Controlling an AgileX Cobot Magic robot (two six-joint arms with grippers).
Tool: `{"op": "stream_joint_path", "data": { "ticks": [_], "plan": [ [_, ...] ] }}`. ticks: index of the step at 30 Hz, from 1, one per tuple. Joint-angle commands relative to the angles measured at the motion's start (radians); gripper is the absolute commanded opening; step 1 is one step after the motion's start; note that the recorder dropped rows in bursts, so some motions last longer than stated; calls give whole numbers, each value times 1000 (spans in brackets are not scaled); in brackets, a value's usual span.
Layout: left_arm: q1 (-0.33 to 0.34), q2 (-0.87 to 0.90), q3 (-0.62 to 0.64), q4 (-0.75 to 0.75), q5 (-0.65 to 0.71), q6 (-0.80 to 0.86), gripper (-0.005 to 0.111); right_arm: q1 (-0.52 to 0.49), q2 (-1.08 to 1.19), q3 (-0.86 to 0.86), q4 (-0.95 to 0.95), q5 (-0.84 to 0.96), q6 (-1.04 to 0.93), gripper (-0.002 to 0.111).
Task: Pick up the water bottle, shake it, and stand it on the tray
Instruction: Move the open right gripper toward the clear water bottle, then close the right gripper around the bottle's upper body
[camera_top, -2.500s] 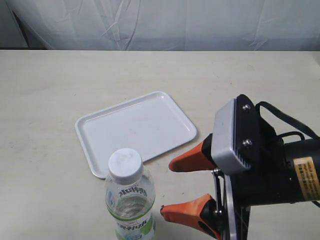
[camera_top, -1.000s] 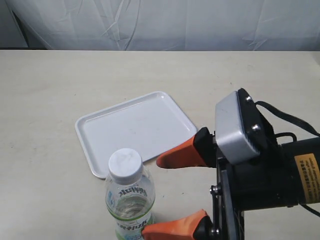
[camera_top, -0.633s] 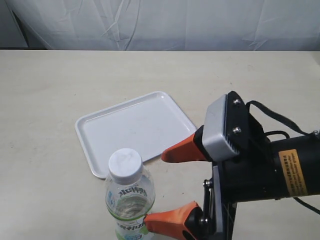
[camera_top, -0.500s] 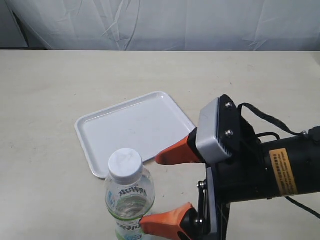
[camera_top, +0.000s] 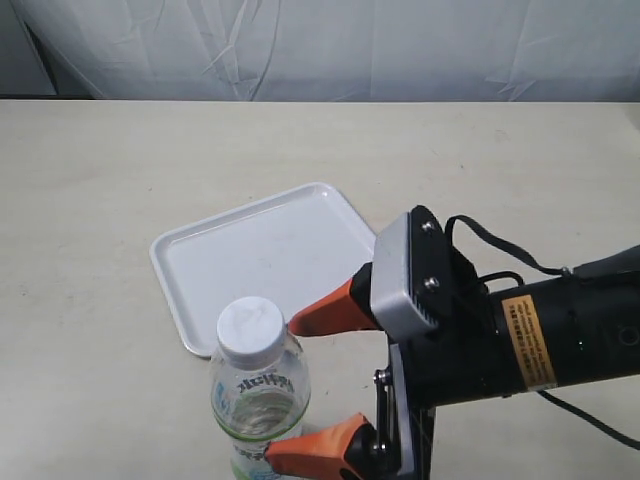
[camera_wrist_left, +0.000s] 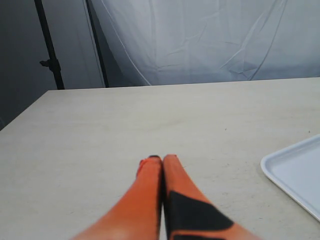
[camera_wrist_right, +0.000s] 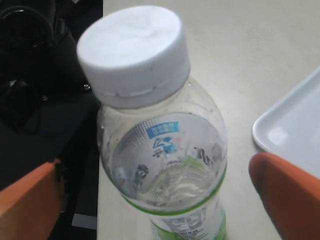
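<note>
1. The right gripper (camera_top: 283, 391) is spread wide, with one orange finger on each side of the water bottle (camera_wrist_right: 162, 160). It is pinching nothing yet.
2. Over the last couple of seconds it has slid in from the right and its jaws have widened. The bottle was beside the fingertips and is now between them.
3. The bottle has not moved. It stands upright on the table (camera_top: 100, 180) with its cap on, just beside the edge of the tray (camera_top: 260, 250) and not on it.
4. It is hard to tell whether either pad already touches the plastic, though the right wrist view suggests a gap on both sides.
5. The left gripper (camera_wrist_left: 156, 161) hovers over bare table with its fingers pressed together, taking no part.
6. The approach looks nearly done. Closing on the bottle's body is probably next, and the lift, shake and placement on the tray all remain.
</note>
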Motion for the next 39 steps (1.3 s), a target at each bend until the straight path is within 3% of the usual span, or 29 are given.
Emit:
{"op": "stream_joint_path", "data": {
  "ticks": [1,39],
  "plan": [
    [1,-5,2,1,-4,-8,0,1,33,2,58,-26,-72,105],
    [1,-5,2,1,-4,-8,0,1,204,2,217,-253,-262,105]
  ]
}}
